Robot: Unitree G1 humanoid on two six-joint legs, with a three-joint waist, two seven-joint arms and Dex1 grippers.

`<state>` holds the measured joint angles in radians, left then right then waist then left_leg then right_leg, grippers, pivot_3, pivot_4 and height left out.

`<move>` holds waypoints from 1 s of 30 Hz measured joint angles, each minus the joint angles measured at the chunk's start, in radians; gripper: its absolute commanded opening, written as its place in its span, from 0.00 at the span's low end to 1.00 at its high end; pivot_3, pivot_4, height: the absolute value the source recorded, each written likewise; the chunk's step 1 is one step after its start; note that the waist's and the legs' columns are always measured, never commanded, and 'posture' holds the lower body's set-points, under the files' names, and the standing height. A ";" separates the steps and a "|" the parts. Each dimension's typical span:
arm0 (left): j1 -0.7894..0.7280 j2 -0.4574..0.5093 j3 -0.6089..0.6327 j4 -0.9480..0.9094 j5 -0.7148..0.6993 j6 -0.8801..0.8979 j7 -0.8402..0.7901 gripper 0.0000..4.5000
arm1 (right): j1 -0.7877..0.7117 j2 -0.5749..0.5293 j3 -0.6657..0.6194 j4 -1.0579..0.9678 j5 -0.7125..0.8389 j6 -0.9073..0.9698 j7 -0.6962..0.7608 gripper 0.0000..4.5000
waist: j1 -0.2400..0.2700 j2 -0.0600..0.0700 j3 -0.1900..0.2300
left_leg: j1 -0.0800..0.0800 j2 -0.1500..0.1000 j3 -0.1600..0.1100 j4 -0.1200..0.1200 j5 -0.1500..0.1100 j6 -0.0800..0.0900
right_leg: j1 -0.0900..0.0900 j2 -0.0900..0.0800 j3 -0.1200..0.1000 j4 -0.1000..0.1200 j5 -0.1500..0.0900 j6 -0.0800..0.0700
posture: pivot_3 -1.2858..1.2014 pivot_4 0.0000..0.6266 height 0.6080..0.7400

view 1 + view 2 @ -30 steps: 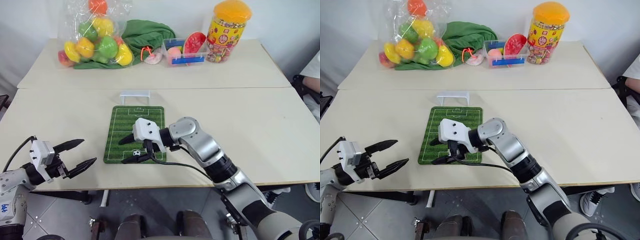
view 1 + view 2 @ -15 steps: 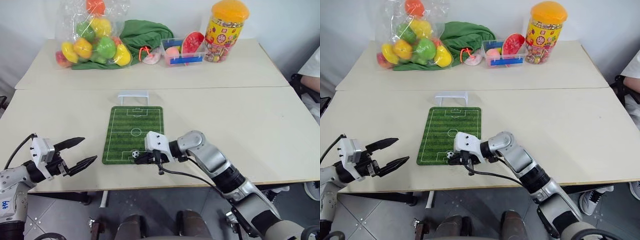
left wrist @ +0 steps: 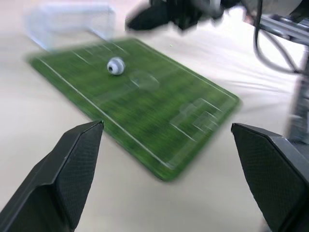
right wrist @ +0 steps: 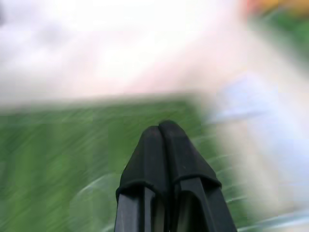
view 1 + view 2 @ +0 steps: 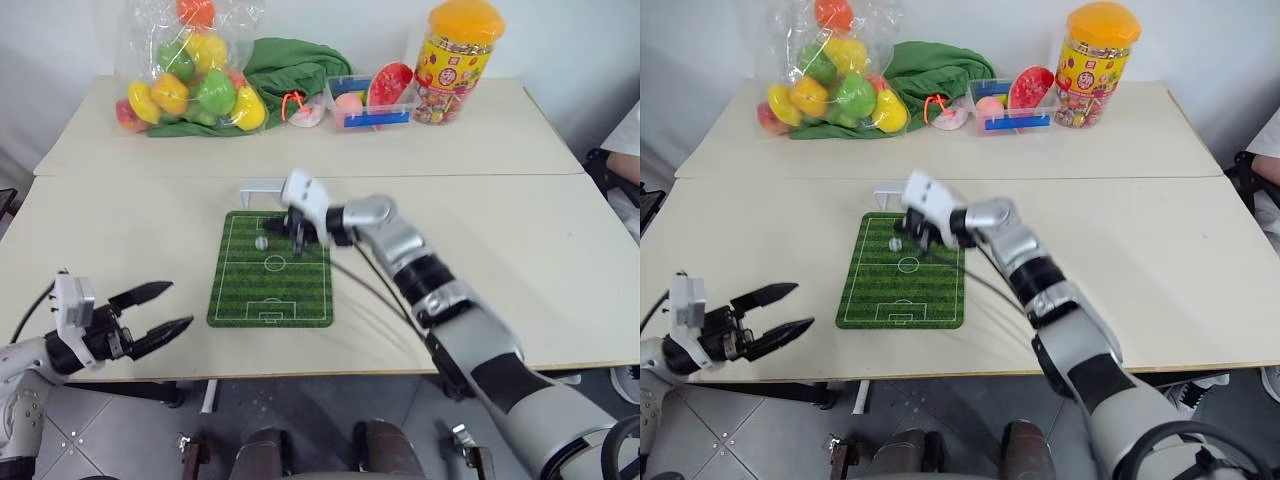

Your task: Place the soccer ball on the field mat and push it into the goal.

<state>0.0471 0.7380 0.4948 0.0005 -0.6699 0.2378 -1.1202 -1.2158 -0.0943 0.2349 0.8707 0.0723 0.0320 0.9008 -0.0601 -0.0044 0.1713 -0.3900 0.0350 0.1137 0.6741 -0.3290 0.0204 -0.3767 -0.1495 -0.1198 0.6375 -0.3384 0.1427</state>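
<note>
On the pale tabletop, a flat green field mat (image 5: 270,283) printed with grass stripes and white pitch lines lies just left of the frame's centre. A tiny white soccer ball with black patches (image 5: 261,242) sits on the mat's upper half, above the centre circle and a short way below the small white goal frame with thin bars (image 5: 268,189), which stands at the mat's top edge. The right gripper (image 5: 282,226), on a silver arm reaching in from the lower right, has its two black fingers (image 4: 161,159) pressed together with nothing between them; it hangs over the mat's top right part, just right of the ball, and I cannot tell if it touches it. At the lower left, off the mat, the left gripper (image 5: 170,310) holds its black fingers (image 3: 72,169) spread wide and empty, pointing toward the mat. Along the top of the frame are a clear bag of coloured plastic fruit (image 5: 190,75), a crumpled green cloth (image 5: 290,65) and an orange-lidded candy jar (image 5: 455,60).
</note>
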 measured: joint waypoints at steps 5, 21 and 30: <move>-0.025 -0.007 0.004 0.021 0.009 -0.024 0.018 1.00 | 0.051 -0.039 -0.048 -0.057 0.026 0.024 0.037 0.01 | -0.004 0.000 0.000 | 0.000 -0.002 -0.002 -0.006 0.000 0.000 | 0.000 0.000 -0.001 0.000 0.000 0.000 | 0.52 0.24 1.00; -0.038 -0.039 0.087 0.058 0.005 -0.043 0.131 1.00 | 0.465 -0.444 -0.092 -0.549 0.115 0.270 0.264 0.60 | 0.011 -0.001 0.000 | 0.000 -0.003 -0.004 -0.007 0.000 0.000 | 0.002 -0.001 -0.003 -0.004 0.000 0.000 | 0.52 0.24 1.00; -0.002 -0.020 0.140 0.137 0.009 -0.102 0.092 1.00 | 0.540 -0.583 -0.217 -0.345 0.196 0.118 0.471 0.98 | 0.004 -0.002 0.001 | 0.002 -0.003 0.007 -0.005 0.000 0.000 | 0.002 -0.001 -0.005 -0.010 0.000 0.000 | 0.52 0.24 1.00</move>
<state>0.0456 0.7179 0.6346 0.1373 -0.6608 0.1363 -1.0285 -0.6753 -0.6775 0.0176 0.5261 0.2687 0.1504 1.3720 -0.0556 -0.0060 0.1718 -0.3878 0.0325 0.1206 0.6693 -0.3287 0.0204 -0.3743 -0.1501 -0.1244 0.6275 -0.3384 0.1428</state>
